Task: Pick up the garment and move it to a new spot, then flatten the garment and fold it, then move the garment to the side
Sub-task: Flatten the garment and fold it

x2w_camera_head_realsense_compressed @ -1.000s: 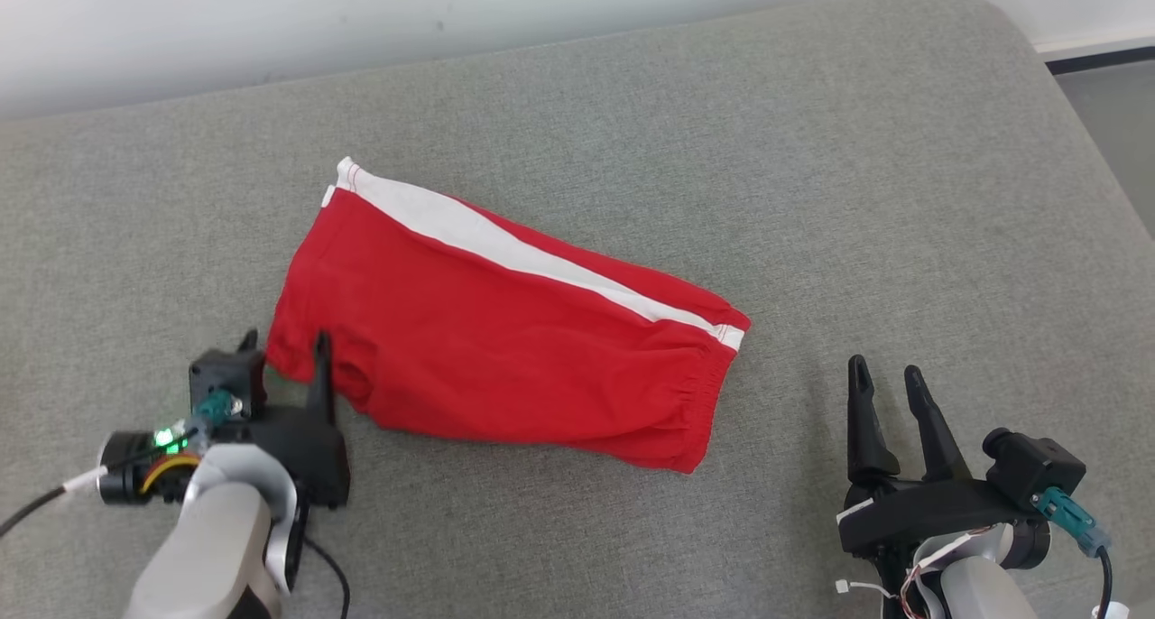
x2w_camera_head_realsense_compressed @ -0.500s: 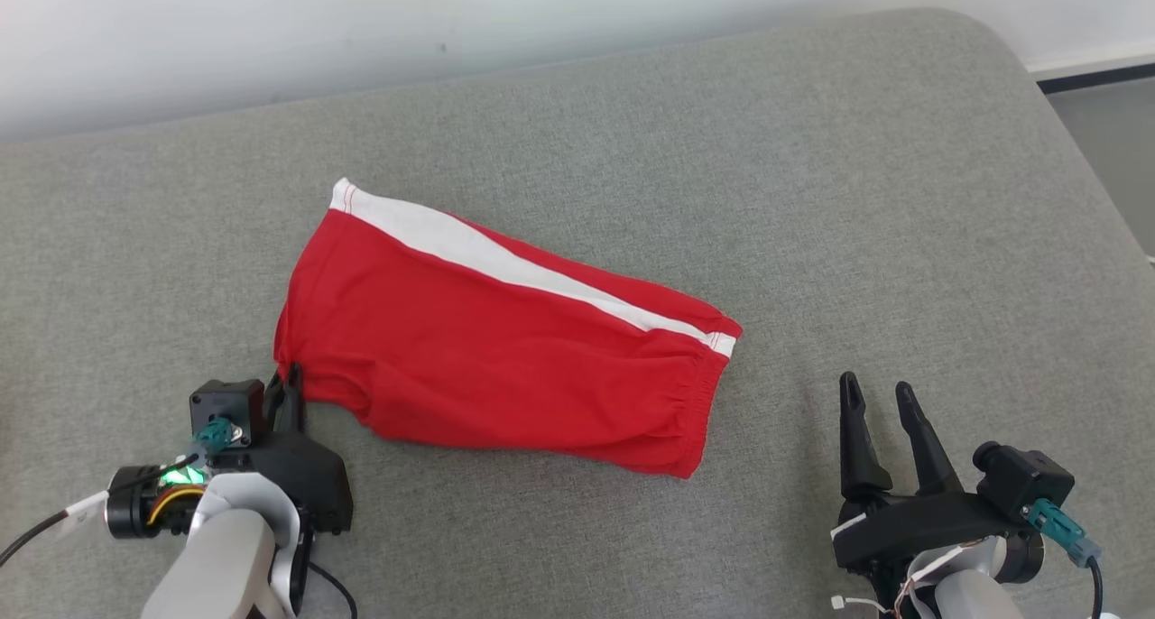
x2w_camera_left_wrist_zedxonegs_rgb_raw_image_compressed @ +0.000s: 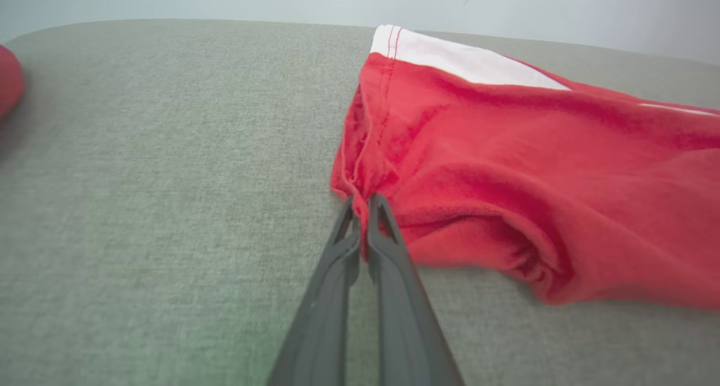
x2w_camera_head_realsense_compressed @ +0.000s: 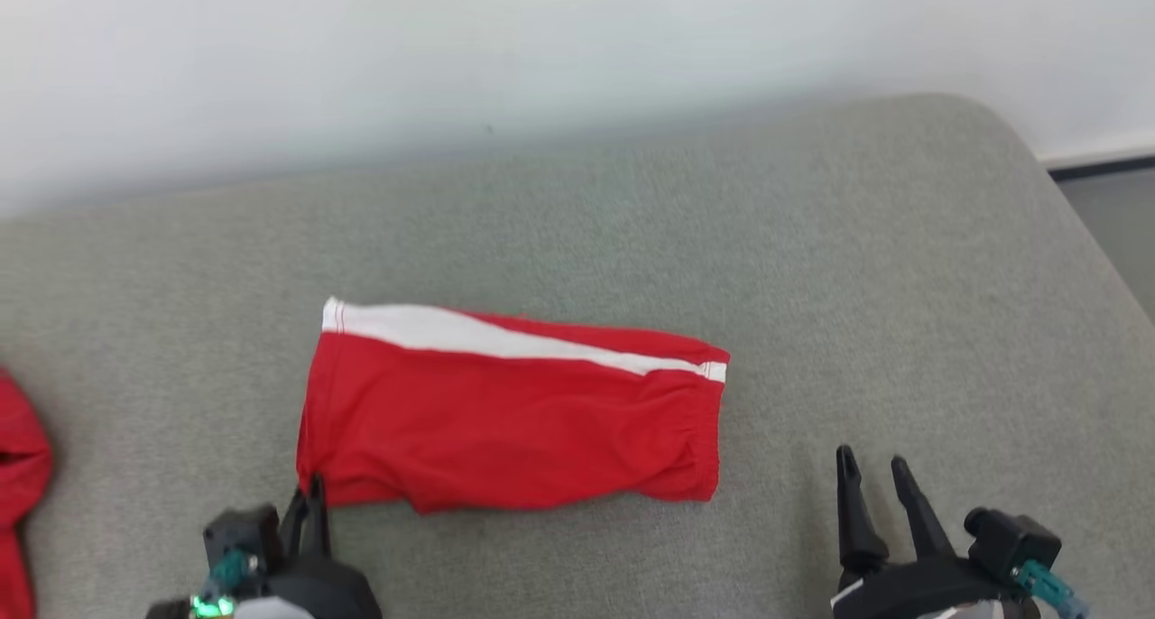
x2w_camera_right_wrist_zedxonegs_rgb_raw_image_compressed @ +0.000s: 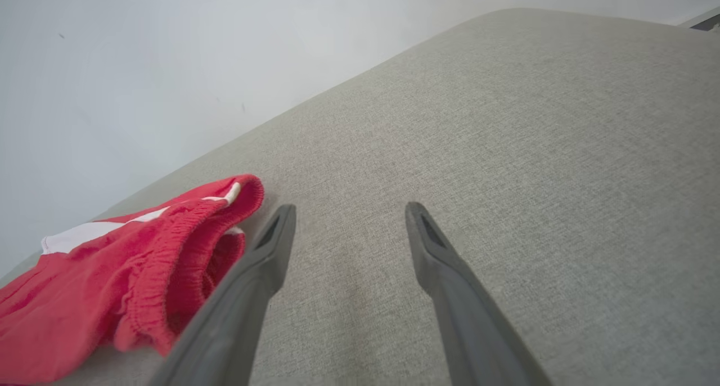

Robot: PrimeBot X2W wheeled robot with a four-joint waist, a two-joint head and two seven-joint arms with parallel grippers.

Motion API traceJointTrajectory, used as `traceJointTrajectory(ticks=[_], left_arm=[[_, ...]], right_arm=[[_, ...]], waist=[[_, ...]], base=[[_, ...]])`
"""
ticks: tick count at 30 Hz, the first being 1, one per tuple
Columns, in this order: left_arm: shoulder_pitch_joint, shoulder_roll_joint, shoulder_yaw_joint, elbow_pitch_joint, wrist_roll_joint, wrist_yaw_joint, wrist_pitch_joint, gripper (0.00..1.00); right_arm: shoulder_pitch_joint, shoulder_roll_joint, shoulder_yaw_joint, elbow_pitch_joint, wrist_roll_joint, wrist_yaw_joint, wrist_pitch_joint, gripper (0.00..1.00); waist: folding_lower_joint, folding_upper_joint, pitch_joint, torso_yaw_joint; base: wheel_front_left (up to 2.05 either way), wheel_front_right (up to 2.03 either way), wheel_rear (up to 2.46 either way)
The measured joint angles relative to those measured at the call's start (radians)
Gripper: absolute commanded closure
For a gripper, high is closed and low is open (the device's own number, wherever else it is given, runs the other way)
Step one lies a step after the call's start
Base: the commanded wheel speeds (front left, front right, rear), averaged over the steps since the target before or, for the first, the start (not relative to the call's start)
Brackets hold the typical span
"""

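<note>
The garment (x2w_camera_head_realsense_compressed: 514, 411) is a pair of red shorts with a white side stripe, folded and lying on the grey cushion (x2w_camera_head_realsense_compressed: 632, 222). At its near-left corner my left gripper (x2w_camera_head_realsense_compressed: 307, 502) is shut on the hem. The left wrist view shows the red cloth (x2w_camera_left_wrist_zedxonegs_rgb_raw_image_compressed: 506, 161) bunched where the gripper (x2w_camera_left_wrist_zedxonegs_rgb_raw_image_compressed: 363, 203) pinches it. My right gripper (x2w_camera_head_realsense_compressed: 871, 466) stands open to the right of the waistband, nothing between its fingers. In the right wrist view the elastic waistband (x2w_camera_right_wrist_zedxonegs_rgb_raw_image_compressed: 146, 268) lies just left of the open gripper (x2w_camera_right_wrist_zedxonegs_rgb_raw_image_compressed: 349, 211).
Another red cloth (x2w_camera_head_realsense_compressed: 18, 475) lies at the left edge of the cushion; the left wrist view catches it as a red cloth (x2w_camera_left_wrist_zedxonegs_rgb_raw_image_compressed: 8, 79) at far left. A pale wall (x2w_camera_head_realsense_compressed: 541, 50) runs behind. The cushion's rounded right corner drops to grey floor (x2w_camera_head_realsense_compressed: 1114, 213).
My left gripper shut on the garment's near-left corner and drew it back, turning the shorts level. The camera tilted, shifting the whole scene down the head view.
</note>
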Motion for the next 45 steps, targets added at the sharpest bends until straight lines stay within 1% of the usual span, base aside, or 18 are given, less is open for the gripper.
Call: traceJointTrajectory(ticks=[7, 14, 19, 20, 21, 22, 24, 25, 29, 33, 38, 45], left_arm=[[0.116, -0.033, 0.071, -0.07, 0.049, -0.017, 0.0, 1.0], [0.175, -0.057, 0.12, -0.081, 0.093, -0.037, 0.0, 1.0], [0.193, -0.066, 0.144, -0.089, 0.127, -0.047, 0.0, 1.0], [0.203, -0.07, 0.147, -0.093, 0.141, -0.05, 0.0, 0.82], [0.21, -0.074, 0.154, -0.103, 0.15, -0.049, 0.0, 0.18], [0.214, -0.076, 0.16, -0.112, 0.155, -0.049, 0.0, 0.0], [0.222, -0.077, 0.177, -0.141, 0.174, -0.045, 0.0, 0.0], [0.239, -0.078, 0.189, -0.182, 0.203, -0.044, 0.0, 0.0], [0.289, -0.08, 0.193, -0.266, 0.275, -0.043, 0.0, 0.0], [0.338, -0.081, 0.205, -0.328, 0.306, -0.046, 0.0, 0.0], [0.373, -0.085, 0.216, -0.346, 0.313, -0.053, 0.0, 0.0], [0.379, -0.091, 0.203, -0.342, 0.314, -0.063, 0.0, 0.0]], right_arm=[[0.039, 0.007, 0.001, 0.008, -0.002, 0.0, 0.0, 0.0], [0.057, 0.011, 0.013, 0.016, 0.001, 0.0, 0.0, 0.0], [0.057, 0.013, 0.025, 0.018, 0.002, 0.0, 0.0, 0.0], [0.057, 0.013, 0.027, 0.018, 0.002, 0.0, 0.0, 0.0], [0.057, 0.013, 0.03, 0.017, 0.002, 0.0, 0.0, 0.0], [0.057, 0.013, 0.033, 0.017, 0.002, 0.0, 0.0, 0.0], [0.057, 0.013, 0.038, 0.017, 0.002, 0.0, 0.0, 0.0], [0.056, 0.013, 0.04, 0.015, 0.002, 0.0, 0.0, 0.0], [0.056, 0.013, 0.04, 0.012, 0.0, 0.0, 0.0, 0.0], [0.056, 0.014, 0.042, 0.008, -0.008, 0.0, 0.0, 0.0], [0.051, 0.015, 0.051, 0.005, -0.028, 0.0, 0.0, 0.0], [0.022, 0.016, 0.069, 0.015, -0.039, 0.0, 0.0, 0.0]], waist=[[-0.0001, -0.0001, -0.067, 0.034], [-0.0001, -0.0001, -0.101, 0.066], [0.0, -0.0001, -0.108, 0.073], [0.0, -0.0001, -0.108, 0.072], [0.0, -0.0001, -0.108, 0.072], [0.0, -0.0001, -0.108, 0.071], [0.0, -0.0001, -0.108, 0.07], [0.0001, -0.0001, -0.109, 0.068], [0.0, 0.0, -0.111, 0.07], [0.0001, 0.0, -0.112, 0.08], [0.0, 0.0, -0.112, 0.1], [0.0, 0.0, -0.108, 0.144]], base=[[0.0, 0.0, 0.0], [0.0, 0.0, 0.0], [0.0, 0.0, 0.0], [0.0, 0.0, 0.0], [0.0, 0.0, 0.0], [0.0, 0.0, 0.0], [0.0, 0.0, 0.0], [0.0, 0.0, 0.0], [0.0, 0.0, 0.0], [0.0, 0.0, 0.0], [0.0, 0.0, 0.0], [0.0, 0.0, 0.0]])
